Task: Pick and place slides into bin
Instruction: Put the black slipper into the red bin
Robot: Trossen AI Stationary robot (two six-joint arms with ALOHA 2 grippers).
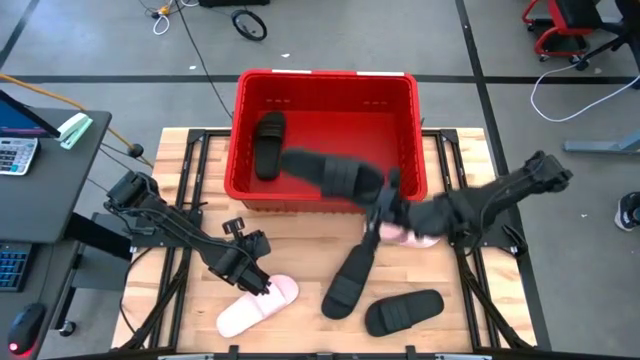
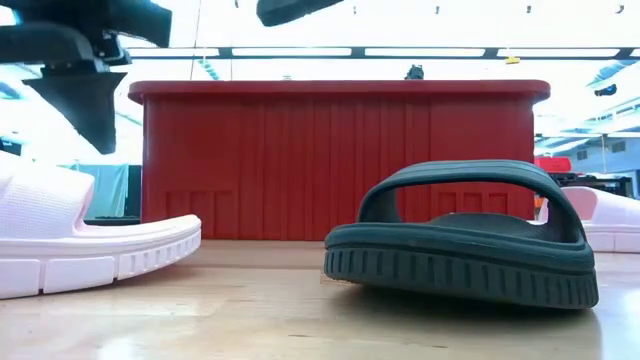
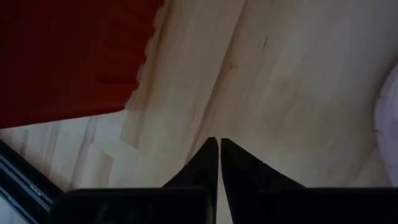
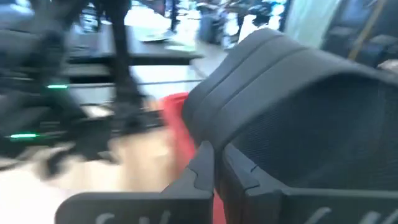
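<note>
The red bin (image 1: 325, 90) stands at the table's far middle with one black slide (image 1: 268, 145) lying inside it. My right gripper (image 1: 385, 203) is shut on a second black slide (image 1: 335, 175), held over the bin's near wall; that slide also shows high in the low view (image 2: 290, 10). My left gripper (image 1: 255, 275) is shut and empty, above bare wood beside a pink slide (image 1: 258, 305). Two more black slides (image 1: 350, 280) (image 1: 403, 312) lie sole-down on the table. Another pink slide (image 1: 408, 236) lies partly under my right arm. My right gripper pinches the black slide between its two fingers at the slide's right-hand end (image 4: 239, 146), by the wide strap (image 4: 292, 74). The fingers come roughly level from the table's right. The slide sticks out leftward from them, lifted clear above the bin's near wall.
The bin's near wall (image 2: 340, 160) rises well above the table. The loose slides fill the table's near middle. A side table with a keyboard (image 1: 15, 150) stands off the left edge. Cables lie on the floor behind the table.
</note>
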